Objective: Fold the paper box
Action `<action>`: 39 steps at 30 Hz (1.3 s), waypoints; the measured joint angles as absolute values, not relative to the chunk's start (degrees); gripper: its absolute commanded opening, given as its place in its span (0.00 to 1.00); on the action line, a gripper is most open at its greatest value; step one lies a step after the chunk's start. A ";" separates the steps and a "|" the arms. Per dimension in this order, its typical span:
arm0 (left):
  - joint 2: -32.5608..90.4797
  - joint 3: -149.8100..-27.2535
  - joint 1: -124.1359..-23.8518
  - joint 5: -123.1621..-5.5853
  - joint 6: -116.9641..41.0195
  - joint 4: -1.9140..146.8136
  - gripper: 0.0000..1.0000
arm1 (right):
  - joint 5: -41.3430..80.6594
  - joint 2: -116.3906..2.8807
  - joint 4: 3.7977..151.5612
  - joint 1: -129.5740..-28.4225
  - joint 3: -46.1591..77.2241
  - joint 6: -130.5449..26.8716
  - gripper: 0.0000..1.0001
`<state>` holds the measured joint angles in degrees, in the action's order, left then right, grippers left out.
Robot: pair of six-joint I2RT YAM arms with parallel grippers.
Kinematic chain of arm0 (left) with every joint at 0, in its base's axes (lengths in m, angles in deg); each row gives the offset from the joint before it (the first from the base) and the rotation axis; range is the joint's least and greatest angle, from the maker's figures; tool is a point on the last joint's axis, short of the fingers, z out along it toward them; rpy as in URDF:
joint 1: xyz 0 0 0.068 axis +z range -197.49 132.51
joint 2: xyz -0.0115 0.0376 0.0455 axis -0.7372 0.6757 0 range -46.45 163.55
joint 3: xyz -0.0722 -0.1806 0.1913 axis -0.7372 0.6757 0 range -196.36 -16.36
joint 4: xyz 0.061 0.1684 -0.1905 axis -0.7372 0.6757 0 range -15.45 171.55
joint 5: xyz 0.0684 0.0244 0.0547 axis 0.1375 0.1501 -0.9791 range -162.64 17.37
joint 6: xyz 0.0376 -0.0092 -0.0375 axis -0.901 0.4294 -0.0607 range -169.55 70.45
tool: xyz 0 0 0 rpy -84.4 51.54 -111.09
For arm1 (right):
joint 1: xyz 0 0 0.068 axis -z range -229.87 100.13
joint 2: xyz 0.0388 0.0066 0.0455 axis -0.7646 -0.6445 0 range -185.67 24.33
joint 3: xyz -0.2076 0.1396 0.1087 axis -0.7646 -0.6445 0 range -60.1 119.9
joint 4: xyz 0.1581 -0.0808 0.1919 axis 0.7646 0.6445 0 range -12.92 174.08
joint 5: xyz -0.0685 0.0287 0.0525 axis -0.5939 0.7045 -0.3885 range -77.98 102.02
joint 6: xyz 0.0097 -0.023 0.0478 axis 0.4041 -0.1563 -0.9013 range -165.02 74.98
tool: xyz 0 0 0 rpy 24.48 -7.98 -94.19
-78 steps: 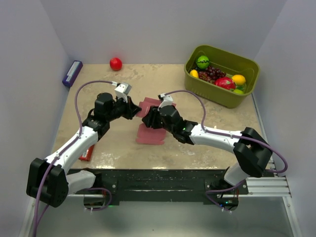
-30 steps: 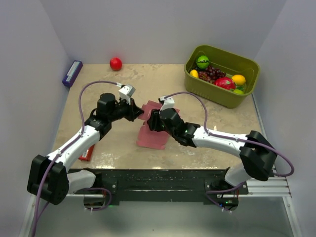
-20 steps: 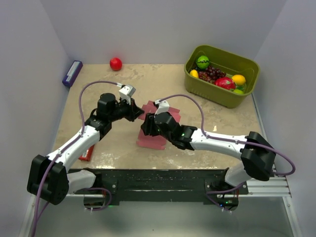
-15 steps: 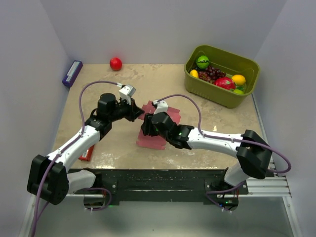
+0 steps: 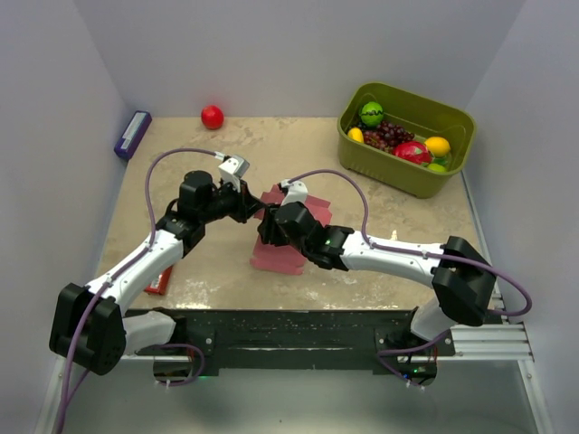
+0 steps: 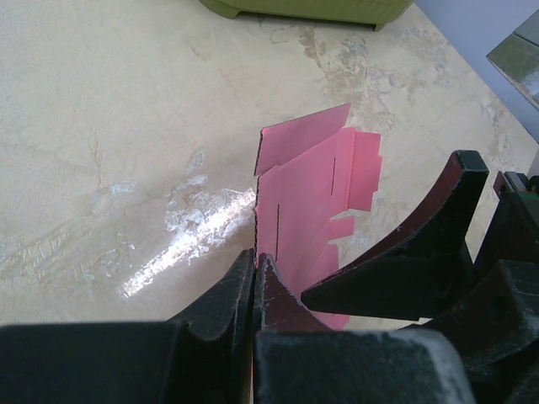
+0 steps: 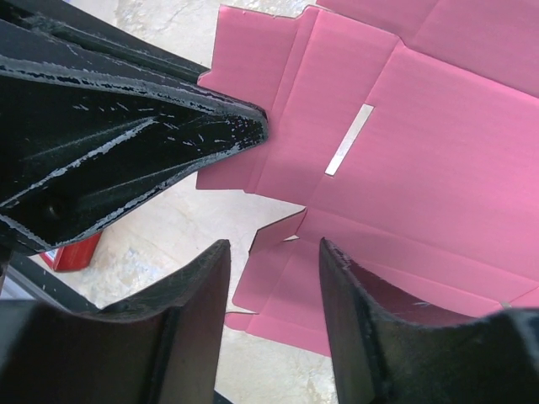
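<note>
While the left gripper (image 6: 255, 257) is clenched on the left edge of the paper box (image 5: 276, 258), the sheet is held up at mid-table, pink, unfolded, between the two wrists.

- Left wrist view: the sheet's edge runs straight into the seam of the closed fingers, and the flap at that edge is lifted off the table (image 5: 226, 145). The far flaps and notched tabs (image 6: 365, 168) are up off the table too.
- Right gripper (image 7: 271, 244): fingers apart, nothing between them, poised over the sheet's notched left edge. Cannot tell whether a fingertip touches the cardboard.
- The two grippers are nearly nose to nose: in the right wrist view the left gripper's tip sits just beside the right gripper's left finger. Very little room there.
- Open room: bare tabletop left of the sheet, behind it toward the back wall, and a narrower strip in front toward the arm bases.
- Green bin (image 5: 412, 181) with fruit (image 5: 398, 136) is at the back right, well apart from the sheet.
- Red ball (image 5: 212, 117) is at the back edge. Purple box (image 5: 132, 134) is against the left wall.
- Red packet (image 5: 159, 282) is at the near-left edge, partly under the left arm, well apart from the sheet.
- Writing: the sheet is plain. Print on the purple box is too small to read.
</note>
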<state>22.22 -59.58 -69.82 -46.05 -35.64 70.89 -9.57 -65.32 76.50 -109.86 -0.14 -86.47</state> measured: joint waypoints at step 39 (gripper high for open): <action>22.24 -59.58 -70.32 -44.91 -36.91 69.93 0.00 | -12.39 -65.69 72.53 -107.87 -4.57 -84.07 0.25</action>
